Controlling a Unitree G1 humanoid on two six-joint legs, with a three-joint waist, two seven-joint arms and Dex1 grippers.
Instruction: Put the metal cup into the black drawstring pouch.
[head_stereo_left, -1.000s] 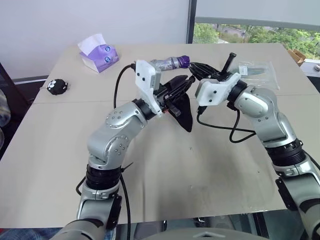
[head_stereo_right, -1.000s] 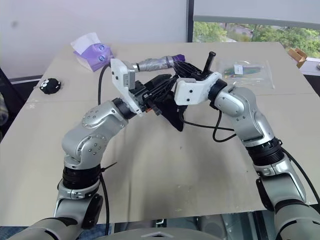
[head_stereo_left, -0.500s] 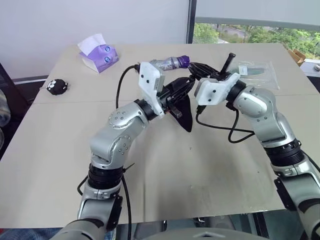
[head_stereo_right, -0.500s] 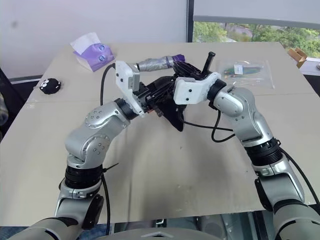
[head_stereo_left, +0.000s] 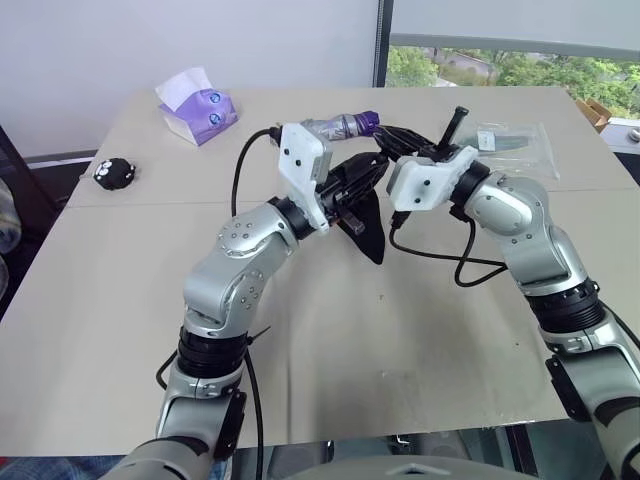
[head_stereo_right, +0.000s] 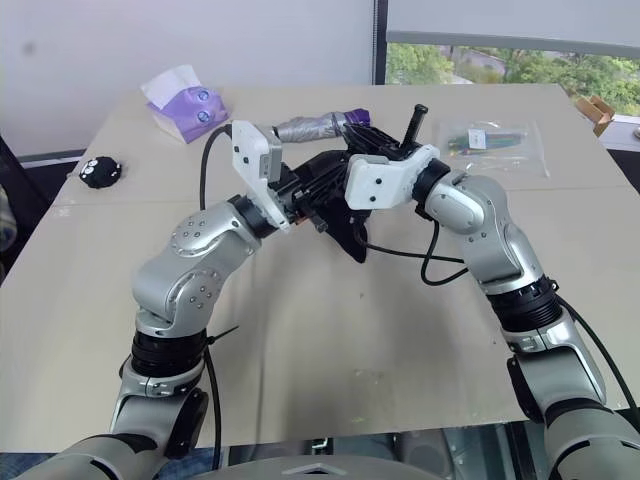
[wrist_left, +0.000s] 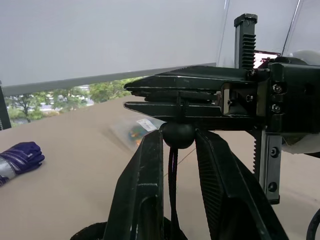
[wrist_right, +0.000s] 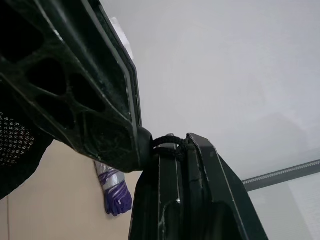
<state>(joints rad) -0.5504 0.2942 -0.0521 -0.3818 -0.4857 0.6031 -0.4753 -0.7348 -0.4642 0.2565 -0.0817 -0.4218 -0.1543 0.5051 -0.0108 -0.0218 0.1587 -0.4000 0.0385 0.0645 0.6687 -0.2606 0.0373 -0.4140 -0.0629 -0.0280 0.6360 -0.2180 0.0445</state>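
Note:
The black drawstring pouch (head_stereo_left: 371, 228) hangs above the middle of the table, held up between both arms. My left gripper (wrist_left: 177, 139) is shut on the pouch's neck, with the thin cord (wrist_left: 172, 175) running up between its fingers to a round black stopper (wrist_left: 178, 134) at their tips. My right gripper (wrist_right: 175, 146) comes in from the other side and is shut on the cord loop just past the stopper. In the eye views the two grippers meet at the pouch's top (head_stereo_left: 372, 168). The metal cup is out of view.
A silver folded umbrella with a purple handle (head_stereo_left: 340, 125) lies just behind the grippers. A purple tissue box (head_stereo_left: 197, 108) stands at the back left, a black fuzzy ball (head_stereo_left: 115, 172) at the left edge, and a clear plastic bag (head_stereo_left: 510, 138) at the back right.

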